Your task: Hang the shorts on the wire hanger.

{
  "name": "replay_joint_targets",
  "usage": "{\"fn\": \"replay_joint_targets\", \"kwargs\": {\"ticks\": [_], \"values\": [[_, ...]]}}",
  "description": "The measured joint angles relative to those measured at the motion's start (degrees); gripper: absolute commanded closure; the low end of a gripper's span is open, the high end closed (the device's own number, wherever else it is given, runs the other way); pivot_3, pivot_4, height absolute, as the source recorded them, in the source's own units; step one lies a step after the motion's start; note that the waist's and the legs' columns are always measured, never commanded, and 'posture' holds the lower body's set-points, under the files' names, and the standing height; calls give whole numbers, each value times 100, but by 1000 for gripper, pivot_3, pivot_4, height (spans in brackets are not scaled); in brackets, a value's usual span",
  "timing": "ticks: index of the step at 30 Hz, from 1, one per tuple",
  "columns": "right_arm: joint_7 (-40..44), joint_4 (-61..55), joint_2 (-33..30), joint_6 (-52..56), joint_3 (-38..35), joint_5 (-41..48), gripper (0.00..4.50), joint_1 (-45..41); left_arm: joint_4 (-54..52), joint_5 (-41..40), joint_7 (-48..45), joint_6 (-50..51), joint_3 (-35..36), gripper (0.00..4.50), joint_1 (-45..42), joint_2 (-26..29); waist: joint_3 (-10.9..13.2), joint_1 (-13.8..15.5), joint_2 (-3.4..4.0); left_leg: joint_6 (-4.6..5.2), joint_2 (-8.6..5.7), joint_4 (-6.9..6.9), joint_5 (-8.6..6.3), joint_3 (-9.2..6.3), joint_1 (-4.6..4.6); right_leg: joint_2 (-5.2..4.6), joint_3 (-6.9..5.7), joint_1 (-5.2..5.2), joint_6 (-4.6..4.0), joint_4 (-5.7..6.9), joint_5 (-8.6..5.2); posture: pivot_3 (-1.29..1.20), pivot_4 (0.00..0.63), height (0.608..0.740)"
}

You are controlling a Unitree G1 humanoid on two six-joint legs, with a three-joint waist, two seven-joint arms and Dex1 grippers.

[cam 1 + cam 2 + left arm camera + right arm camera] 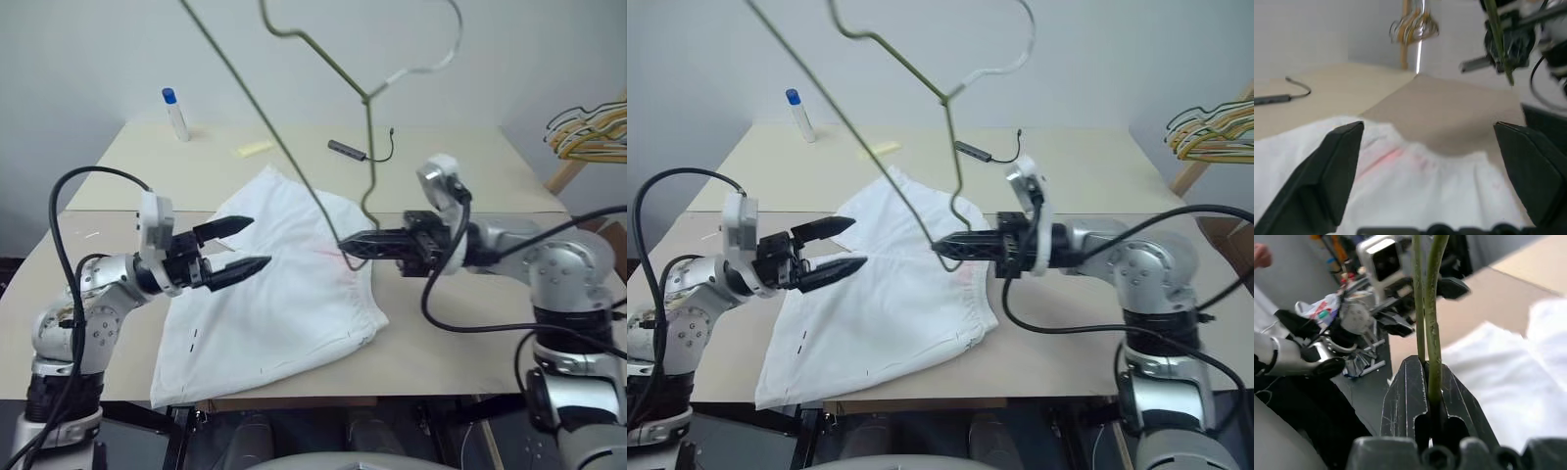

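1. The right gripper (345,246) is pinched shut on a corner of the wire hanger (368,147), holding it up over the table (470,166).
2. Just below its tips, the shorts (284,284) lie flat, waistband nearest them.
3. Facing it across the cloth, the left gripper (260,245) hovers with fingers spread.
4. Likely step: bringing the hanger down. Next, the right gripper needs to lay it flat on the table beside the shorts.

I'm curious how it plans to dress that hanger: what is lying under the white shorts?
The shorts lie flat on the table, whose tan top shows all around them. Whatever might sit beneath the cloth is covered.
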Motion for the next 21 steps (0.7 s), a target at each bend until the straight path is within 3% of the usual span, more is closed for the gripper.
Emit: {"fn": "replay_joint_targets", "kwargs": {"ticks": [8, 14, 21], "values": [[-562, 862, -961, 1536, -784, 224, 4500, 956, -369, 350, -293, -164, -284, 25, 235, 73, 10, -51, 14, 1, 1, 0, 0, 10, 1, 0, 7, -1, 3, 0, -2, -69, 0, 740], [125, 1815, -2189, 2086, -621, 358, 4500, 1627, -397, 334, -330, -141, -339, 25, -5, -35, 15, -114, 22, 4, 2, 0, -2, 15, 9, 1, 12, 7, 35, -3, -20, -73, 0, 740], [1142, 2273, -2469, 1713, 71, -230, 4500, 2420, -391, 348, -367, -144, -408, 25, -30, -80, 15, -266, 24, 8, 3, 1, -4, 25, 15, 3, 26, 9, 46, -1, -24, -56, 0, 740]]}}
